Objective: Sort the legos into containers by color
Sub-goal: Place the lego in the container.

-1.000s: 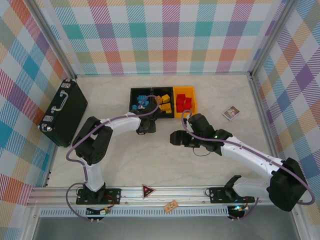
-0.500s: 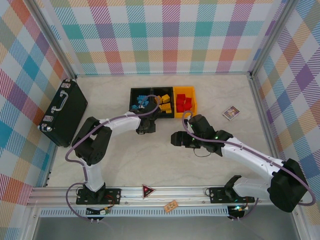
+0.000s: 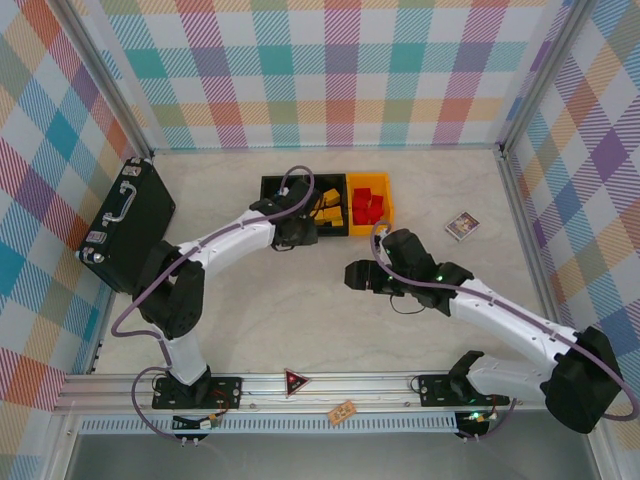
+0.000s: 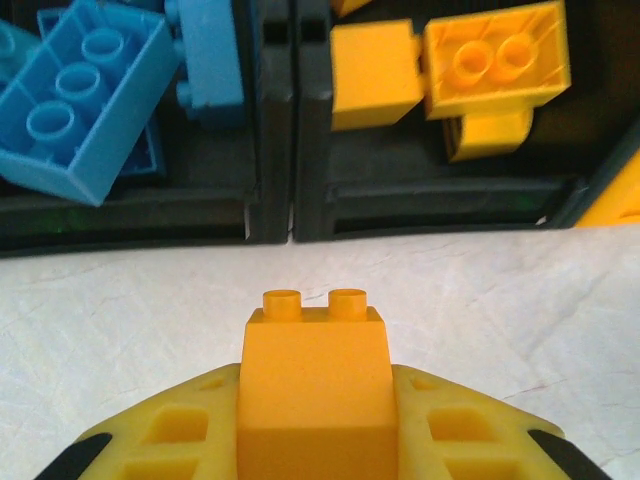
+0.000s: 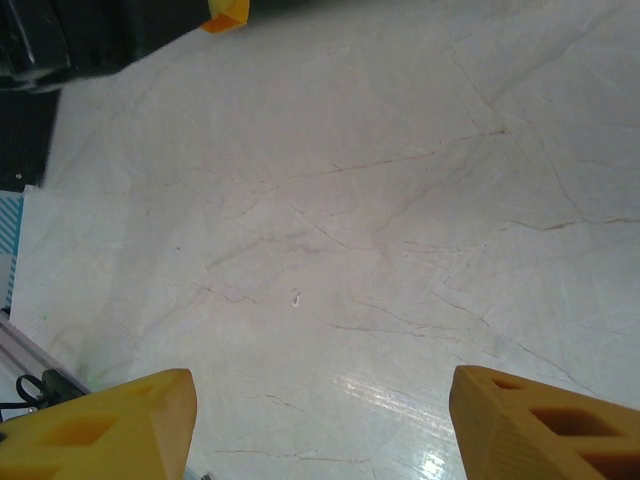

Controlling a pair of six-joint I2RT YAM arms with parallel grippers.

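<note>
In the left wrist view the left gripper (image 4: 315,425) is clenched on a yellow-orange lego (image 4: 315,365), its two studs pointing ahead at the row of bins. A strip of bare tabletop (image 4: 520,300) separates the brick from the bins' near walls. Straight ahead stands the divider between the two black bins. The middle black bin (image 4: 440,195), with its yellow-orange legos (image 4: 495,60), lies ahead and a little right, and the left black bin (image 4: 130,210), with its blue legos (image 4: 85,100), lies ahead and left. So the drop probably needs a lift, a reach forward and a slight shift right.

The brick's lower end is cut off by the frame, so I cannot tell its long axis.

The right gripper (image 5: 320,425) is spread wide and empty over the tabletop, farther from the bins. From above, the left arm's wrist covers part of the middle bin.
</note>
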